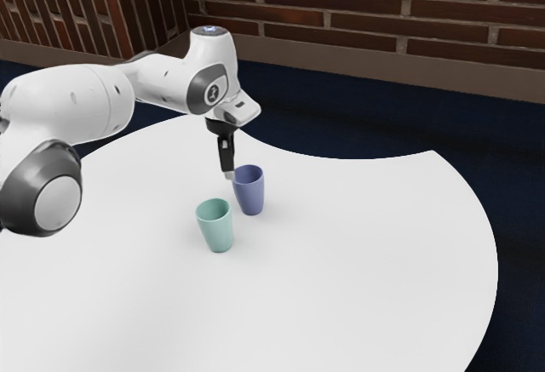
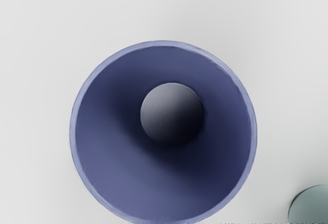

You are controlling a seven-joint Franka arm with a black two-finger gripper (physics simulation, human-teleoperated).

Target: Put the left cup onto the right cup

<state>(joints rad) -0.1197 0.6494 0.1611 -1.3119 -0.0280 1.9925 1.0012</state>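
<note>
Hovering with the gripper (image 1: 226, 171) over the upright blue cup (image 1: 249, 190), open mouth just beneath the jaws, green cup (image 1: 214, 225) close beside; jaw spread impossible to tell; likely light, rigid, slick, best pinched across one rim wall.

There are two cups: one blue cup (image 1: 248, 189) and one green cup (image 1: 214, 225), one of each colour. Both stand on one worktop (image 1: 358, 253), the single white surface here. One arm (image 1: 102, 108) reaches over it. From the wrist view the count is the same: one blue cup, seen from above, and the edge of one green cup near it, two in all. Behind, the brick wall (image 1: 358, 6) runs in three faces that meet at two corners.
</note>
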